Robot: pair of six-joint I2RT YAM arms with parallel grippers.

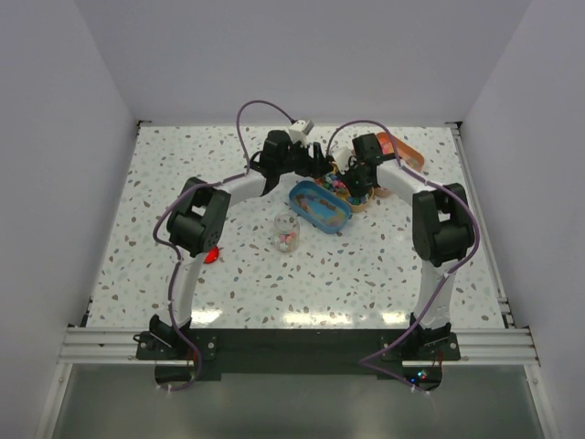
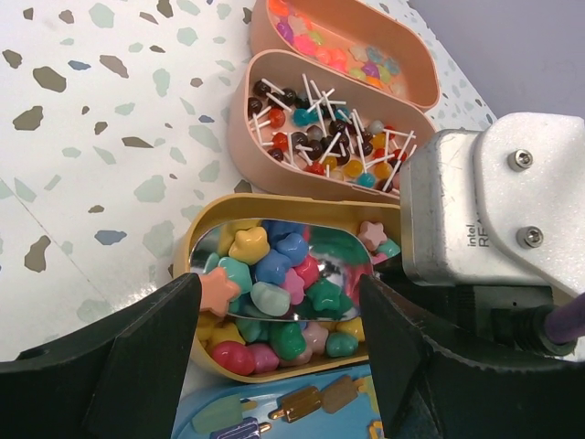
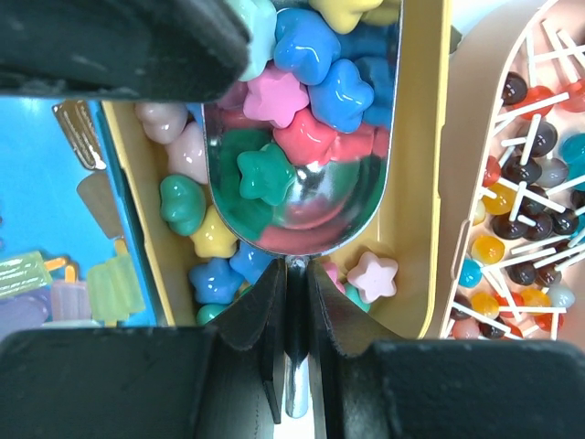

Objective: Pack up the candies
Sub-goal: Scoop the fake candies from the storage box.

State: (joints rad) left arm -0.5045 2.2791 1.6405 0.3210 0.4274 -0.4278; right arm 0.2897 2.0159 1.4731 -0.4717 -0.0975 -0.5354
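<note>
- Evidently the right gripper (image 3: 294, 285) is clamped on the handle of the scoop (image 3: 315, 210), so the bowl lies inside the yellow tin (image 3: 422, 183), loaded with star-shaped candies (image 3: 329, 87). More candies lie under and beside it.
- Left gripper (image 2: 279, 297) hangs over the yellow tin with its fingers apart, one at each side, probably to steady it. Whether they touch its walls I cannot tell.
- A pink tin (image 2: 236, 146) of lollipops sits just beyond the yellow tin, and a blue tin (image 3: 37, 174) sits just beside it.
- From above, both wrists cover the yellow tin. The clear jar (image 1: 286, 230), on its near side, looks like the destination, but its contents are too small to read.
</note>
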